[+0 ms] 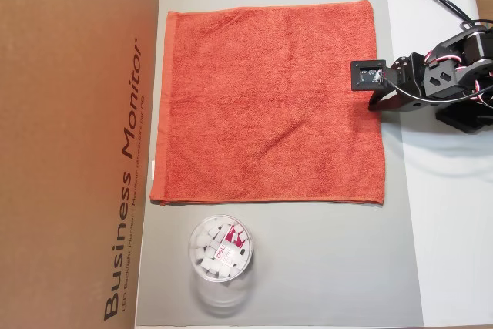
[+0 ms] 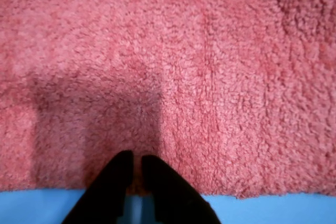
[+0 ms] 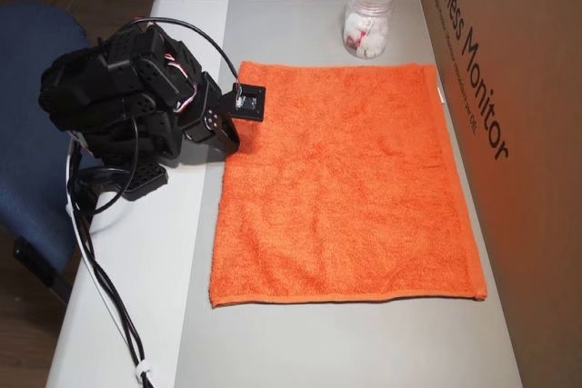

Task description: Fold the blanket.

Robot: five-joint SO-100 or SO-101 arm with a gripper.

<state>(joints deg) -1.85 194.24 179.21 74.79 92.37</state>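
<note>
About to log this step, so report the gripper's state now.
Gripper: fully shut, fingertips together at the near edge of the orange-red terry-cloth blanket; whether cloth is pinched between them cannot be told.

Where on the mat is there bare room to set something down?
Widest bare patch: the grey mat below the blanket and right of the jar in an overhead view. A thin strip runs above the blanket. Crowded: the blanket's right edge, where the gripper sits, and the cardboard box side.
</note>
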